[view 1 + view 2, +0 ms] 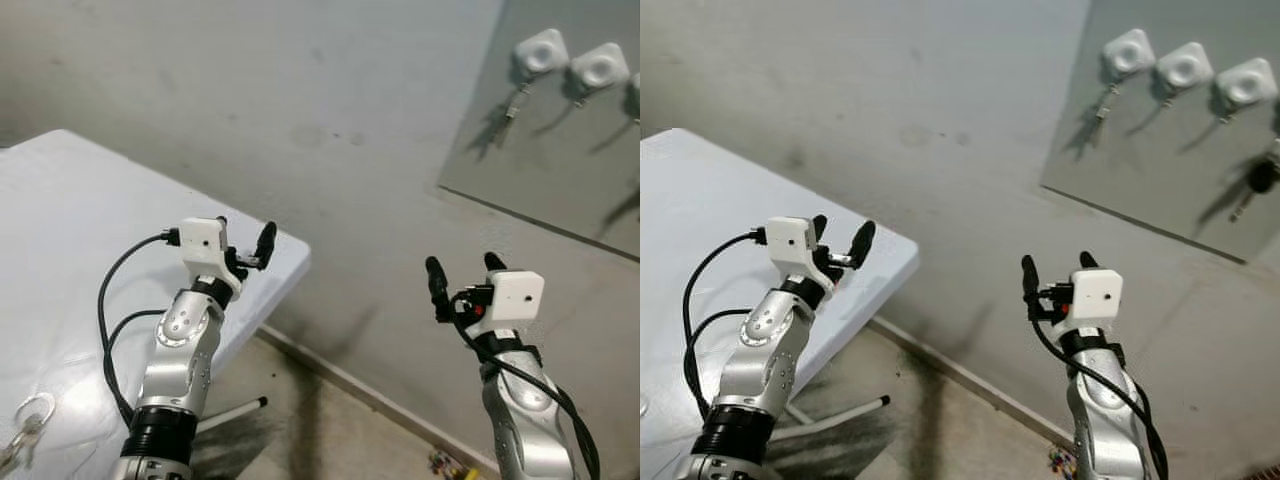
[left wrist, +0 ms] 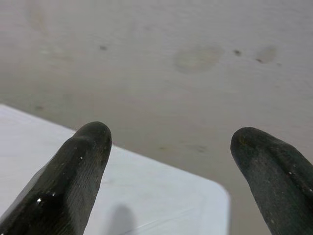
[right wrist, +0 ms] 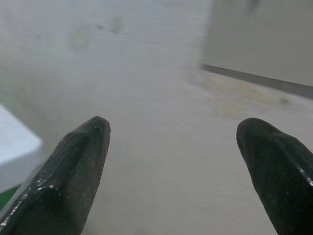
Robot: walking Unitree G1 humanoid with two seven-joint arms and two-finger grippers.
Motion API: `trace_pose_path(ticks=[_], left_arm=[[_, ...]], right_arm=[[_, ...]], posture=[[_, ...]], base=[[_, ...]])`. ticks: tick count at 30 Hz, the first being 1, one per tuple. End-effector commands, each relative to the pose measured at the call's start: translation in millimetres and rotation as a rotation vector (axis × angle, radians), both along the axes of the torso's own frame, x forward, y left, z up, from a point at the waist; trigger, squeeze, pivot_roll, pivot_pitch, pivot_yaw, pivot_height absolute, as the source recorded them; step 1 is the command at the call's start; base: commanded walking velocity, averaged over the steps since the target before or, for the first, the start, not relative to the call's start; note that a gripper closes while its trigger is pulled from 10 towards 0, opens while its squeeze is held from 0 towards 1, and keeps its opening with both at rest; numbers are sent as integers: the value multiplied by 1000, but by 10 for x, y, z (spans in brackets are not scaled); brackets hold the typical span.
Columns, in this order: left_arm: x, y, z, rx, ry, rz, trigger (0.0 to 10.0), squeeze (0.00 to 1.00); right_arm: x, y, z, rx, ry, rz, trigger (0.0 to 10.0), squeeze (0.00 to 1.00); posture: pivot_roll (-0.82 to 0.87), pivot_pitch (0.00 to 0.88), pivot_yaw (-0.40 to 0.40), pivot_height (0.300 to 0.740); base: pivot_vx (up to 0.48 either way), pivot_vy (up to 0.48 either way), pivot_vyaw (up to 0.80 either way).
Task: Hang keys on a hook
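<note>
A bunch of keys (image 1: 20, 432) on a metal ring lies on the white table (image 1: 80, 220), near its front left edge. On the wall at upper right is a grey panel (image 1: 1160, 170) with three white hooks (image 1: 1185, 65) in a row. A dark key (image 1: 1262, 178) hangs at the panel's right edge. My left gripper (image 1: 245, 240) is raised over the table's far corner, open and holding nothing. My right gripper (image 1: 465, 270) is raised before the wall, below the panel and well short of it, open and holding nothing. In both wrist views the fingers (image 2: 88, 161) (image 3: 78, 156) stand wide apart.
The table's corner (image 1: 295, 262) juts toward the grey wall, and a metal leg (image 1: 230, 412) shows under it. Concrete floor lies between table and wall. A small colourful object (image 1: 450, 465) lies on the floor by the skirting.
</note>
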State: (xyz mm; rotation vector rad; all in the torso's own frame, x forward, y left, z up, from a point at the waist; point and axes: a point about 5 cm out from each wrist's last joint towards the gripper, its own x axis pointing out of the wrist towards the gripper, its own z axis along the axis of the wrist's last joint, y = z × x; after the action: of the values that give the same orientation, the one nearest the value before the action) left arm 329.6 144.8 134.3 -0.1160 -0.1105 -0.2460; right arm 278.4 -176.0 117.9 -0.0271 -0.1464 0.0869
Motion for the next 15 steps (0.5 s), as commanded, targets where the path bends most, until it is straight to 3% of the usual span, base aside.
trace_pose_path(ticks=[1, 15], left_arm=[[21, -48, 27, 18, -2, -11, 10000, 0], [67, -82, 53, 28, 2, -4, 10000, 0]], right_arm=[[5, -35, 58, -5, -15, -18, 10000, 0], [47, -58, 117, -6, -21, -30, 10000, 0]], posture=[[-22, 0, -20, 711], [-23, 0, -20, 711]], base=[[0, 0, 800], [0, 0, 800]])
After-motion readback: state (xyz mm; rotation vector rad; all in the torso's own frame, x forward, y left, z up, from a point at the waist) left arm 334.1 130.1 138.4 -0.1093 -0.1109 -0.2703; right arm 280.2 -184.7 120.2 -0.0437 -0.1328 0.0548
